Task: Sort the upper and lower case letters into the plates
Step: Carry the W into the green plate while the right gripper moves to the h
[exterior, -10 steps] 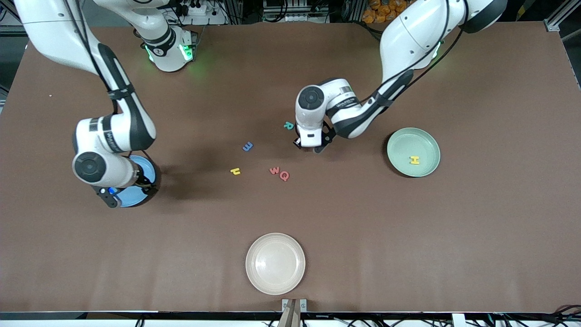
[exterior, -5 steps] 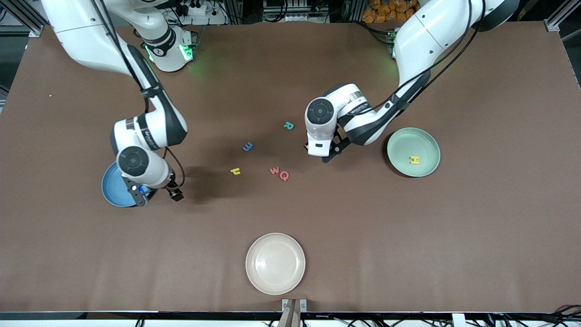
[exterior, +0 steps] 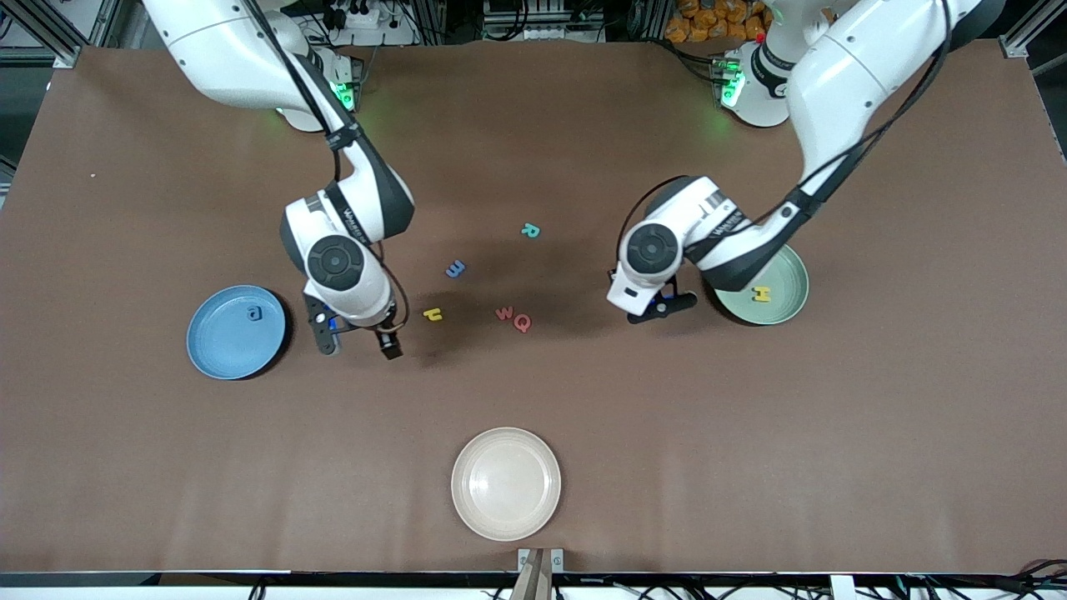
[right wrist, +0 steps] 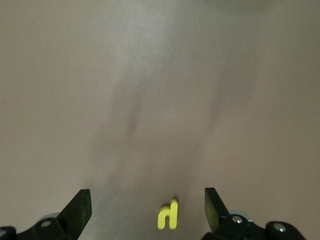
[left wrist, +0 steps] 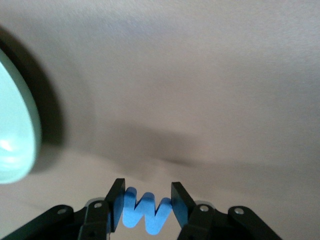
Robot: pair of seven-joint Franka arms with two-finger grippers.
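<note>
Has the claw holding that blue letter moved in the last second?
Yes. The left claw, shut on the blue W, has gone from beside the teal R toward the green plate.

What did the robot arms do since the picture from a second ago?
The right gripper, fingers open, swung off the blue plate toward the yellow letter, uncovering a blue "a". The left gripper, gripping a blue W, moved toward the green plate. The table letters, plates and H stayed put.

A robotics lab — two white arms bolted to a brown-covered table (exterior: 750,467), with aluminium framing (exterior: 1029,29) and cables (exterior: 367,17) along the frame's upper edge.
</note>
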